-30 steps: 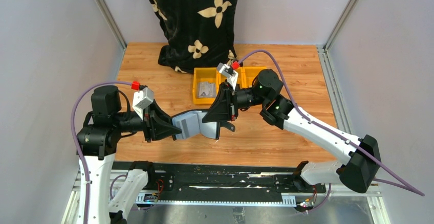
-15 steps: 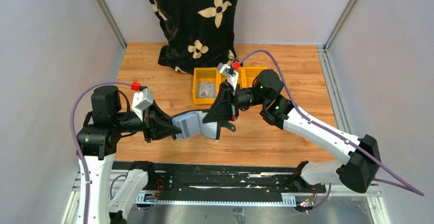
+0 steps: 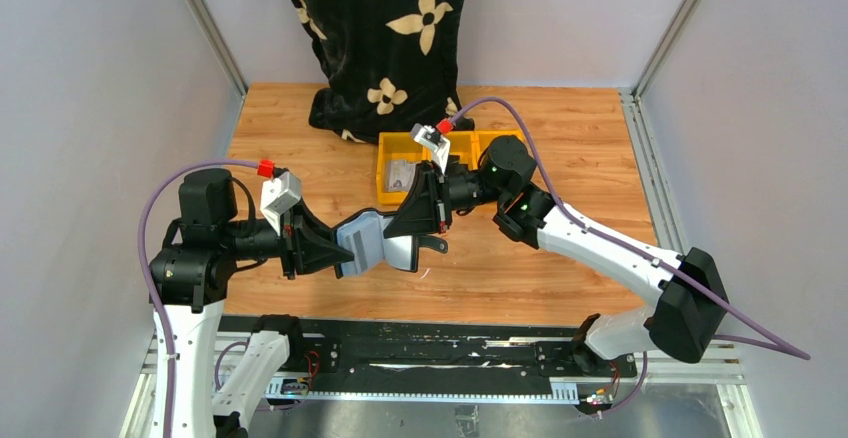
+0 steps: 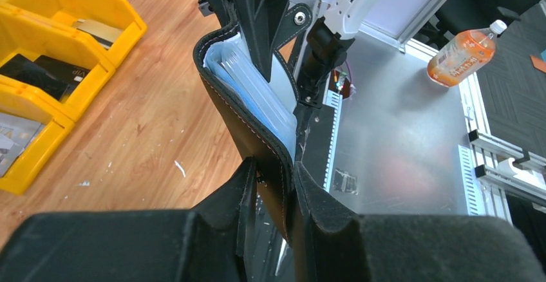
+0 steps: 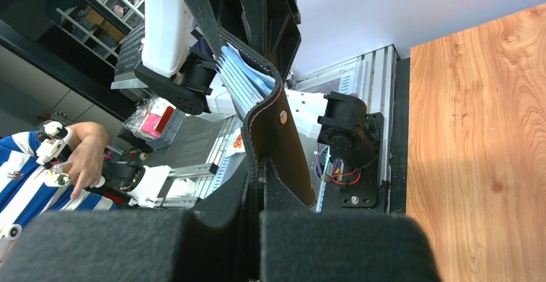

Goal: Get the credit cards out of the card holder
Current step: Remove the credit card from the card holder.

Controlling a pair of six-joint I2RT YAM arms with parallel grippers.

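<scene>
1. The left end effector [image 4: 273, 179] is nipped almost shut on one flap of the flat, black, leather-like folding card holder [image 4: 254, 127]. The right end effector [image 5: 259, 172] is clamped tight on the opposite flap, the one with the small round stud.
2. The card holder hangs in the air between the two arms, spread open with its grey-blue slotted lining up, above the near part of the wooden worktop [image 3: 300, 148]. Whether cards are in those slots cannot be told.
3. With both end effectors occupied, neither is free to draw a card. Letting one flap go would likely make the holder swing or fold shut.
4. Pulling the flaps further apart could drag the smooth leather out of the narrow pinch and drop the holder. Any loose card could slide out and fall towards the metal rail [image 3: 420, 353] at the near edge.
5. Just beyond the holder stand yellow plastic bins [image 3: 381, 170], holding a silvery-grey plastic packet [image 3: 403, 175] and a small plain black slab [image 4: 38, 69]. Seen from above, the right arm's wrist lies across them.
6. A black cloth with cream flowers [image 3: 385, 38] drapes over the far edge. Off the worktop are an orange drink bottle [image 4: 467, 50] and a bystander's hand [image 5: 84, 156].
</scene>
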